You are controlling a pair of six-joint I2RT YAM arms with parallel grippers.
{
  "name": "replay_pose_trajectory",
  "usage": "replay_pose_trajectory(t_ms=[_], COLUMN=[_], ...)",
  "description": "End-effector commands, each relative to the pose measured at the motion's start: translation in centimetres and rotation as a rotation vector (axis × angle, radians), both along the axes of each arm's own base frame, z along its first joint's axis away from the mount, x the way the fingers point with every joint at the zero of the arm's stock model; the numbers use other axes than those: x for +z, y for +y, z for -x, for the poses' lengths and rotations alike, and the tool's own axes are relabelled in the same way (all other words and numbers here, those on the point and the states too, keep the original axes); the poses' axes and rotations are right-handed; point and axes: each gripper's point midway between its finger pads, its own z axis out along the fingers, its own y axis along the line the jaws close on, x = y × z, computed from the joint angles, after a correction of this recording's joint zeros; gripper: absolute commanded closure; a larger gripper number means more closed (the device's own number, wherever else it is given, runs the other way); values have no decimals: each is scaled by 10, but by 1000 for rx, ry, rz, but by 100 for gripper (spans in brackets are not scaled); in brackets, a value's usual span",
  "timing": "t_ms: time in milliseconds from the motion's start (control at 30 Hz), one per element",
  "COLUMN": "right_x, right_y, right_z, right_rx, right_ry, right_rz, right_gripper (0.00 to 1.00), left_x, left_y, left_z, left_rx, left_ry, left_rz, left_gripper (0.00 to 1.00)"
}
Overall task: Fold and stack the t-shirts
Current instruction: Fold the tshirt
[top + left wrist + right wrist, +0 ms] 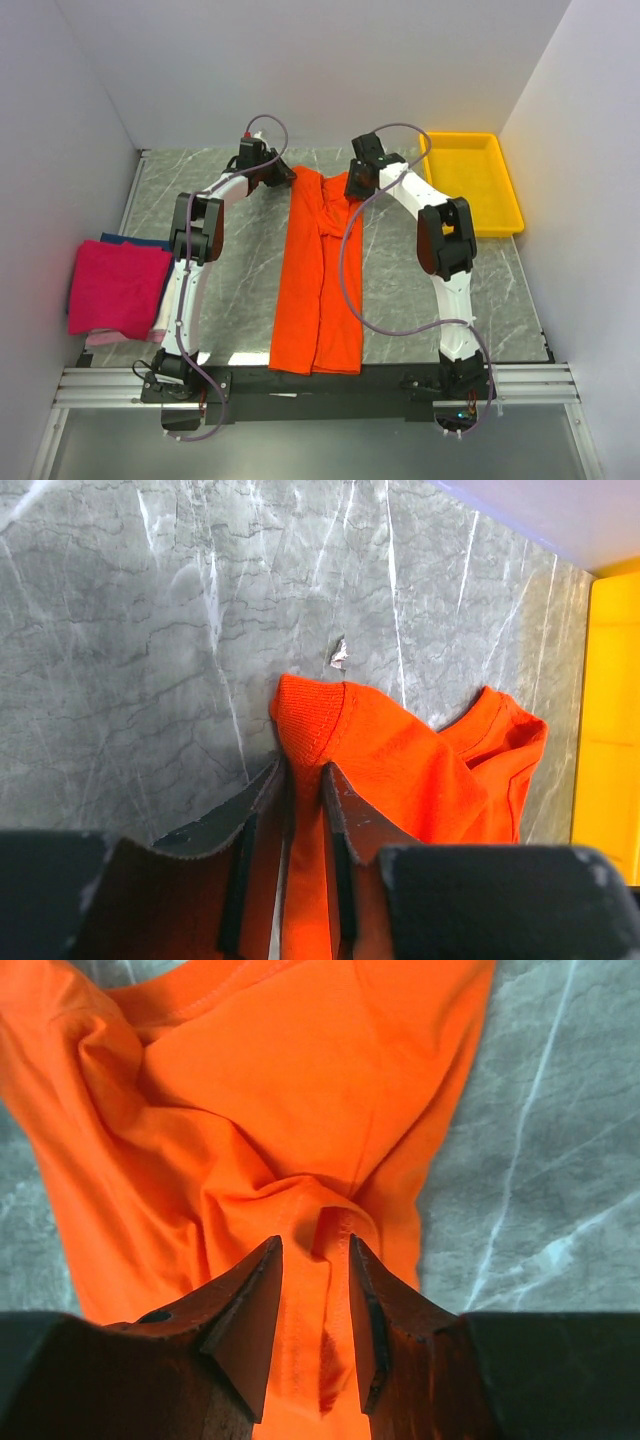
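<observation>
**Left pincer nips the orange shirt's far end**

The bright orange short-sleeved cloth t-shirt (315, 290) lies as a long folded strip in the middle of the grey marbled tabletop (240, 260). The left gripper (303, 770), jaws narrow, pinches its far-left corner. The right gripper (315, 1245) is closing on a bunched fold at the far right.

We see a grey marbled table (240, 270). An orange t-shirt (315, 290) lies lengthwise down its middle, from near edge to far. At the left edge sits a stack: a magenta t-shirt (118, 288) on top, with a dark blue t-shirt (135, 241) and a pale t-shirt (110, 340) showing beneath. A yellow tray (470, 185) rests at the far right.
</observation>
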Motion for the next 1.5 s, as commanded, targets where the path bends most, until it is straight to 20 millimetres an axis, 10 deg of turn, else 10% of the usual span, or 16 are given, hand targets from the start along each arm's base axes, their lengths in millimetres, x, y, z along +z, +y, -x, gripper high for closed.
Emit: replay_pose_trajectory(t_ms=[0,500,767,1467], right_x=[27,6,-1,77], right_y=[10,17,14,-16], right_z=[-15,-22,-21,9], right_rx=[-18,-51,-88,-213], right_ry=[-68,-44,-34,-216], right_rz=[-34,-62,-58,-119], right_gripper=[61,66,100,100], left_x=[-7,-11,-14,-18], left_y=[2,1,3,5], left_z=[4,4,4,4], left_rx=[-8,-11,-9,-4], left_ry=[23,28,31,28], left_rz=[2,-2,-6,-21], left_gripper=[73,73,73,78])
